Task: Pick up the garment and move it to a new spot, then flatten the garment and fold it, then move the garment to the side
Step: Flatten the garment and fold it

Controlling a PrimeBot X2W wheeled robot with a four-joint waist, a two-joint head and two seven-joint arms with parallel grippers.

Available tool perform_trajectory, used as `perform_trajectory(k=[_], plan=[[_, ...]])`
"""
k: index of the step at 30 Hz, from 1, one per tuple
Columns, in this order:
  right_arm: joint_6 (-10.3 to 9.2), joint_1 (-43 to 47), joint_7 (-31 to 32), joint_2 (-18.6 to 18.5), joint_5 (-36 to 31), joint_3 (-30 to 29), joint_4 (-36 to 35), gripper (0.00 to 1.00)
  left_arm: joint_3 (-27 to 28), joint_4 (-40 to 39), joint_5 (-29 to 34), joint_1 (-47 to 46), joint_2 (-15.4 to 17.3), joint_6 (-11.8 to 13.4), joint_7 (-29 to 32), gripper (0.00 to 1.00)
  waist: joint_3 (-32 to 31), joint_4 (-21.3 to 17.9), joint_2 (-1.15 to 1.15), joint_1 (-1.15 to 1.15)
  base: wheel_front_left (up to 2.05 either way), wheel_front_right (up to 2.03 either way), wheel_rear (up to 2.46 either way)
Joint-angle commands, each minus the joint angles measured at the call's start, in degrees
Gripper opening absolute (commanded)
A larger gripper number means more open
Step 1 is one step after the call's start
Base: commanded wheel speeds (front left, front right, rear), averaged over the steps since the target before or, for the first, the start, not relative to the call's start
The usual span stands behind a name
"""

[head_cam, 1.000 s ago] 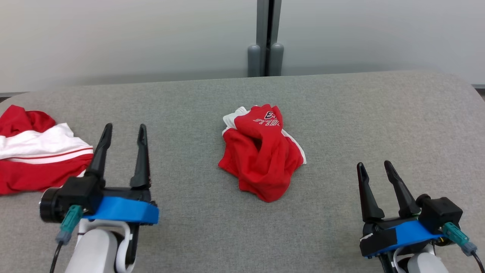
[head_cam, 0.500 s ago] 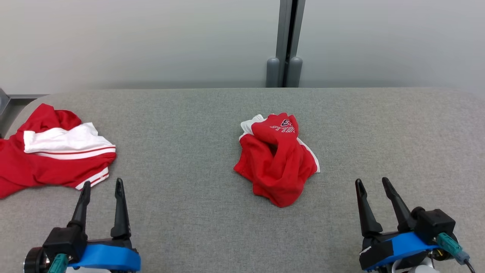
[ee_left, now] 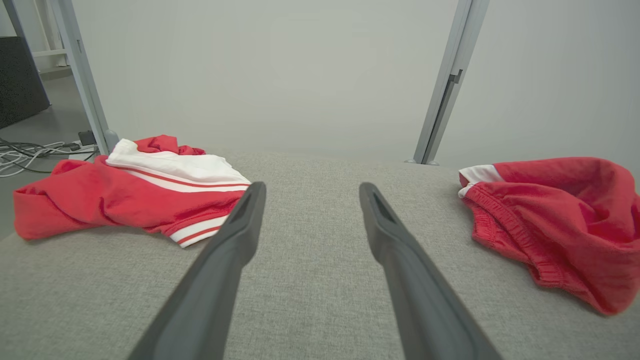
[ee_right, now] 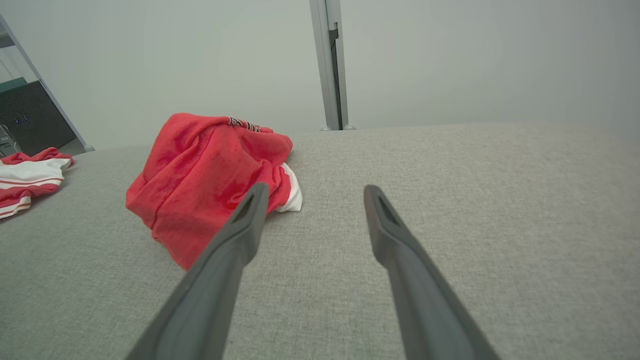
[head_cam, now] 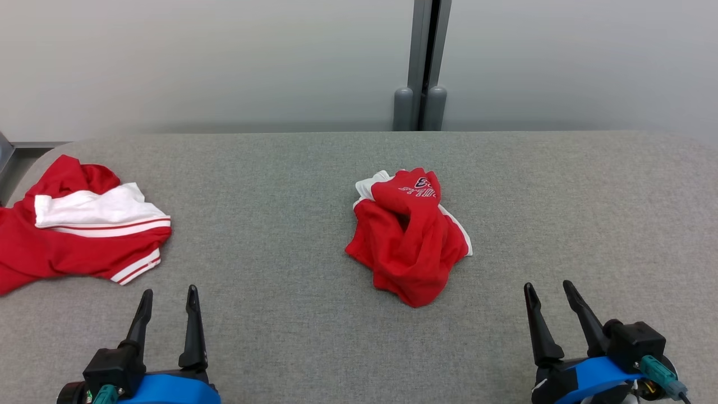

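Left gripper (head_cam: pixel 169 290) and right gripper (head_cam: pixel 547 285), two-fingered and dark, stand with jaws apart, empty. The crumpled red-and-white cloth garment (head_cam: pixel 409 241) lies mid-way across the grey fabric-covered table (head_cam: pixel 280 185), ahead of both. Expect light, limp, soft cloth; pinch the raised top fold.

Table (head_cam: pixel 269 168): grey woven cloth top in front of me, its far corners rounded.
Wall (head_cam: pixel 196 56): plain and pale, behind the table's far edge.
Post (head_cam: pixel 424 50): grey metal upright against that wall, rounded feet at its base.
Cables (ee_left: pixel 25 152): pale tangle on the floor off to my left, near a dark cabinet (ee_left: pixel 17 80).
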Motion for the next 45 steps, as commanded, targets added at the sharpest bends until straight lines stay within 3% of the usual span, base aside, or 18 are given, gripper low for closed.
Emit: perform_trajectory(k=[1, 33, 38, 45], plan=[[0.03, 0.4, -0.2, -0.3, 0.1, 0.0, 0.2, 1.00, 0.1, 0.1, 0.3, 0.0, -0.1, -0.2, -0.2, 1.00, 0.0, 0.0, 0.00, 0.00, 0.00, 0.00, 0.00], [0.03, -1.2, -0.2, -0.3, -0.7, 0.5, 2.1, 1.00, 2.7, 1.3, 2.9, -1.5, -1.4, -1.7, -0.2, 1.00, 0.3, -0.1, 0.00, 0.00, 0.00, 0.00, 0.00], [0.03, -6.5, -0.2, -0.3, -2.7, 1.5, 4.4, 1.00, 2.1, 1.4, 3.2, -2.6, -1.6, -1.8, -0.2, 1.00, 1.1, 0.7, 0.00, 0.00, 0.00, 0.00, 0.00], [0.02, -21.2, 3.1, -1.3, -5.7, 4.4, 12.2, 1.00, 0.4, 1.7, 2.6, -5.0, -1.8, -2.0, -0.2, 1.00, 4.5, 3.0, 0.00, 0.00, 0.00, 0.00, 0.00]])
